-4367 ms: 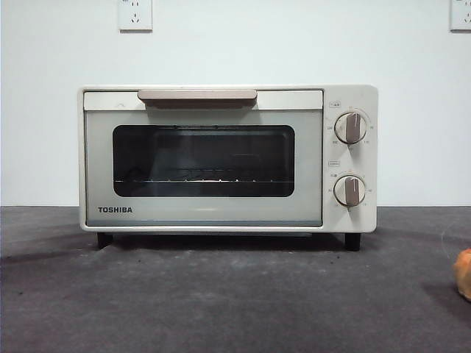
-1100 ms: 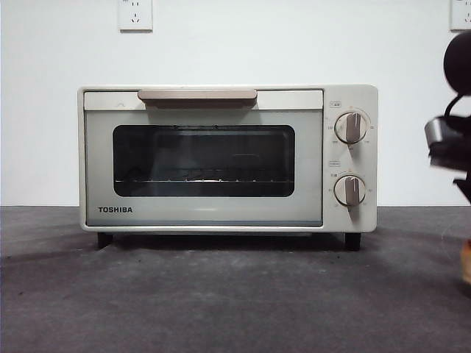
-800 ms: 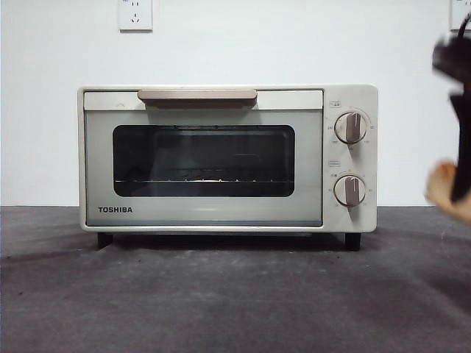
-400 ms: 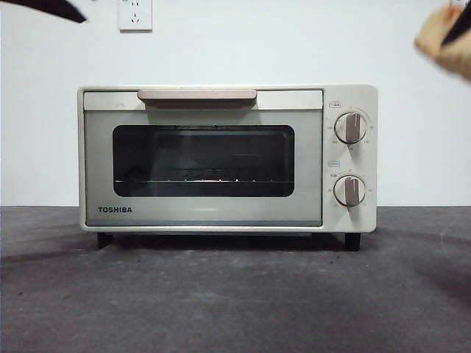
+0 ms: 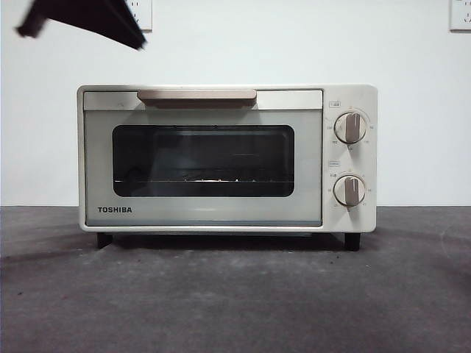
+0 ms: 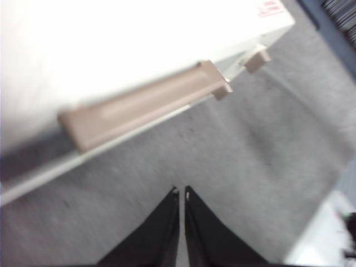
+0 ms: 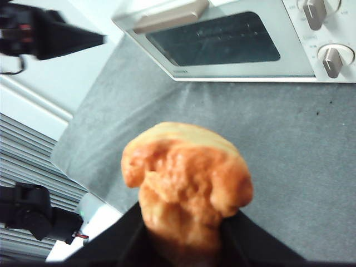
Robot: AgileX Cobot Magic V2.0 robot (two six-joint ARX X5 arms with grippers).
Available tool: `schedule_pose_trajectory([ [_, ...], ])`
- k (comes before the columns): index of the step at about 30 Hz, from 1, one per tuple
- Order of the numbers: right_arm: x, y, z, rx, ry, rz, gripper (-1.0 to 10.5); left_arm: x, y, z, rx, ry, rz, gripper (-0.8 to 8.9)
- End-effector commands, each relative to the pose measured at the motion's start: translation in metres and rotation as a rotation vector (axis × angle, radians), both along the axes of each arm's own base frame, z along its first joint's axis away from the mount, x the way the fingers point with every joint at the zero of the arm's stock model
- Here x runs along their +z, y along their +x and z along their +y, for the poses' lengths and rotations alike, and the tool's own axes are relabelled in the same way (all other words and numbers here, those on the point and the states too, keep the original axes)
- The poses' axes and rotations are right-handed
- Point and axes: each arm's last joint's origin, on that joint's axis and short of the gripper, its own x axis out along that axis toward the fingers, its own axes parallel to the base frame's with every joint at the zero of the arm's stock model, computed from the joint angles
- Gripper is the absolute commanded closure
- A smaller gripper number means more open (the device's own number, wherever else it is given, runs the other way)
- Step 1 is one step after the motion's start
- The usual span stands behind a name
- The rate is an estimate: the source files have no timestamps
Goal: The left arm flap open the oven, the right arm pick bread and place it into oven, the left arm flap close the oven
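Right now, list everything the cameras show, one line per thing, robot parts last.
oven: one, cream-white, standing on the table, door shut
oven handle: one, beige bar, along the top of the door
knobs: two, beige, one above the other beside the door
wire rack: one, metal, inside behind the dark glass
bread: one, golden-orange, held up above the table in front of the oven
table: one, dark grey, under the oven
wall sockets: two, white, high on the white wall behind
left gripper: one, black, jaws shut, in the air above and in front of the oven handle
right gripper: one, black, jaws shut on the bread
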Motion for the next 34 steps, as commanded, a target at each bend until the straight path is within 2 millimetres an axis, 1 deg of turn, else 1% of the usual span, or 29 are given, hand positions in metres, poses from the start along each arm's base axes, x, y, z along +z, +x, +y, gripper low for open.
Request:
schedule_pose_trajectory([
  [1,0.003,-0.004,-0.001,-0.008,0.030,-0.007,8.4,0.005,0.016,-0.015,-0.060,0.062,-0.105,7.97],
  [4,0.004,-0.008,-0.002,-0.010,0.038,-0.023,8.4,0.005,0.029,-0.028,-0.078,0.066,-0.158,7.97],
  [8,0.005,-0.010,-0.002,-0.010,0.041,-0.032,8.4,0.000,0.039,-0.039,-0.085,0.073,-0.171,7.97],
  [17,0.005,-0.010,-0.003,-0.039,0.029,-0.035,8.4,-0.017,0.054,-0.048,-0.049,0.148,-0.182,7.97],
  [22,0.005,-0.009,-0.003,-0.042,0.025,-0.038,8.4,-0.022,0.054,-0.049,-0.065,0.169,-0.162,7.97],
  [28,0.004,-0.009,-0.004,-0.076,0.010,-0.043,8.4,-0.028,0.044,-0.053,-0.130,0.241,-0.117,7.97],
  [34,0.004,-0.009,-0.004,-0.081,0.007,-0.043,8.4,-0.034,0.034,-0.059,-0.122,0.359,-0.087,7.97],
])
